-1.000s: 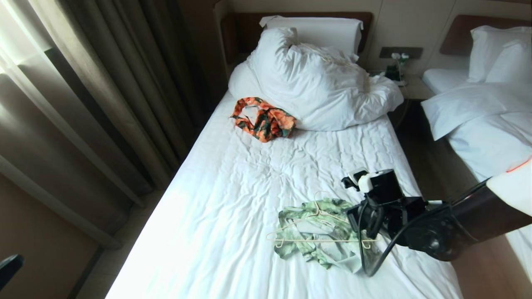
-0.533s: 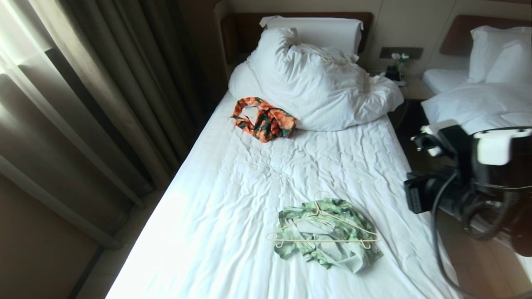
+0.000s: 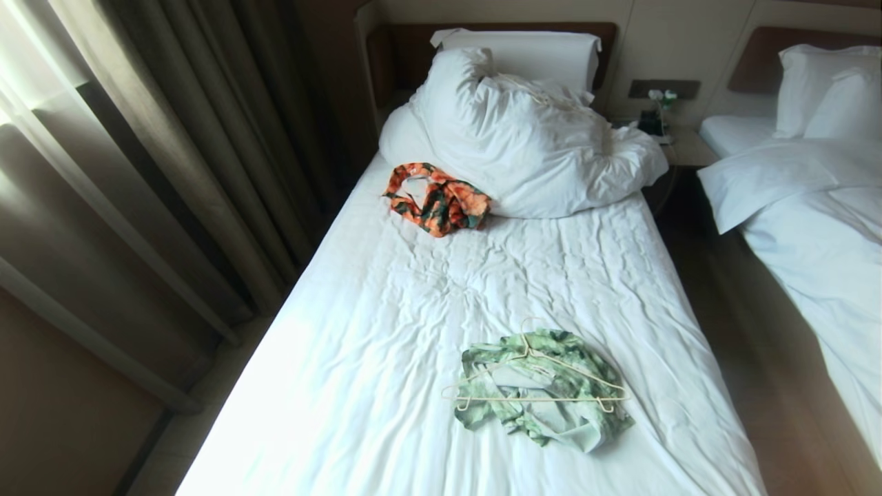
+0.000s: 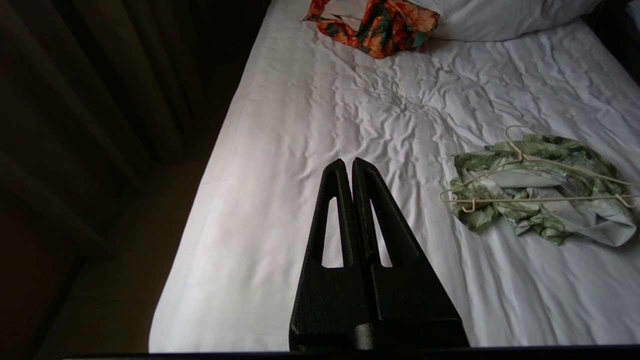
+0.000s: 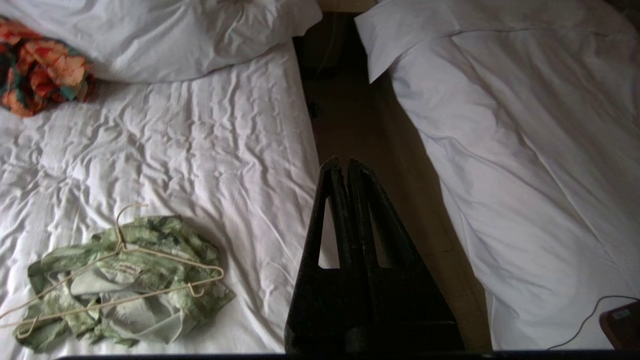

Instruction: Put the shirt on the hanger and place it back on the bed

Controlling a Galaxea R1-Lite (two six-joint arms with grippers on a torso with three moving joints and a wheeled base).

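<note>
Both claws, left claw (image 4: 352,162) and right claw (image 5: 340,161), clenched, empty, above bed (image 3: 413,310).

second bed (image 3: 813,227): cut off at right edge | nightstand items (image 3: 654,114): too small to tell

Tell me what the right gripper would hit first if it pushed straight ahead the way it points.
Probably the wooden floor between the beds: the shut right gripper points along that gap, though depth is unclear.
</note>
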